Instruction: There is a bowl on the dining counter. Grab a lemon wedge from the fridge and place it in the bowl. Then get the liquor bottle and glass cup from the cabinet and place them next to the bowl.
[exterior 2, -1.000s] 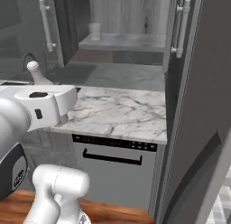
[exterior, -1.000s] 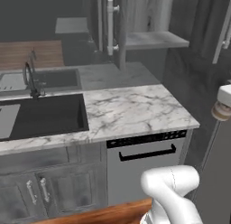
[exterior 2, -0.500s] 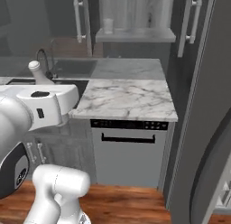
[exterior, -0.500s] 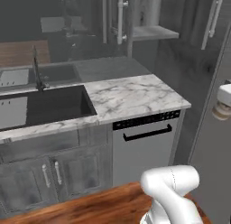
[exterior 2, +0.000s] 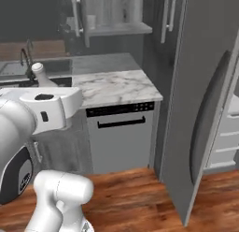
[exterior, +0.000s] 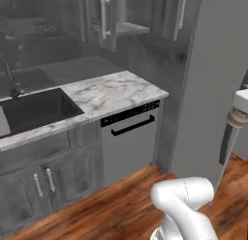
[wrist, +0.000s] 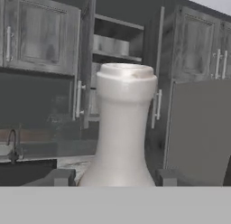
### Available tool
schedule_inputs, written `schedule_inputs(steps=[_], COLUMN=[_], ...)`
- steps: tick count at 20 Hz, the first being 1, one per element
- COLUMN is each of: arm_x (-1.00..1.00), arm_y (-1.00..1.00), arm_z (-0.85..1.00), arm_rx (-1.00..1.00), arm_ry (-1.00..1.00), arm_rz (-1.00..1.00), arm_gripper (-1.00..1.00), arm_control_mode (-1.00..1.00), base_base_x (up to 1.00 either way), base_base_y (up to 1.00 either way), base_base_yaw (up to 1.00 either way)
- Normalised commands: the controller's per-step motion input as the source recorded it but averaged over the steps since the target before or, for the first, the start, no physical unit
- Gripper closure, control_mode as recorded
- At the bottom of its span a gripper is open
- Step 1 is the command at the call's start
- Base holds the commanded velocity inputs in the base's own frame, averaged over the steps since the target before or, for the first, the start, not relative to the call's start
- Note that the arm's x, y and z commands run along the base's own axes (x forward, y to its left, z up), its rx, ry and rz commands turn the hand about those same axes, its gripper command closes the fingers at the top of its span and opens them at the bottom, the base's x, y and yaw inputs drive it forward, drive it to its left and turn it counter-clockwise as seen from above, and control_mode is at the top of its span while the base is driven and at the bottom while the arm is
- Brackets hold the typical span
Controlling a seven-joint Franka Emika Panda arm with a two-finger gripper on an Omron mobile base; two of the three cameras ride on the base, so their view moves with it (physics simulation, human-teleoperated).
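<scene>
The gripper (wrist: 115, 181) is pinching the liquor bottle (wrist: 122, 128) low on its body, one finger (wrist: 61, 177) showing at each side, and holding it up in the air in front of the open cabinet (wrist: 110, 47). The bottle is standing upright, long axis vertical, neck pointing at the ceiling. The carry to the dining counter is probably the step now; it is best done smoothly, keeping the bottle vertical and swinging it wide of the fridge (exterior 2: 205, 86) door and the marble counter (exterior: 114, 91) by the sink (exterior: 34, 108).
</scene>
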Motion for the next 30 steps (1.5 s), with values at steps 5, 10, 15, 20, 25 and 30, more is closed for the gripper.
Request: schedule_inputs(steps=[5,10,15,20,25,30], arm_x=[0.0,0.0,0.0,0.0,0.0,0.0], arm_y=[0.0,0.0,0.0,0.0,0.0,0.0], arm_z=[0.0,0.0,0.0,0.0,0.0,0.0], arm_rx=[0.0,0.0,0.0,0.0,0.0,0.0], arm_ry=[0.0,0.0,0.0,0.0,0.0,0.0], arm_rz=[0.0,0.0,0.0,0.0,0.0,0.0], arm_gripper=[1.0,1.0,1.0,1.0,1.0,1.0], arm_control_mode=[1.0,1.0,1.0,1.0,1.0,1.0], base_base_x=[-0.61,-0.38,-0.08,0.05,0.32,0.76], base_base_y=[0.22,0.01,-0.09,-0.24,-0.33,-0.2], base_base_yaw=[-0.6,-0.64,-0.64,-0.59,-0.5,-0.36])
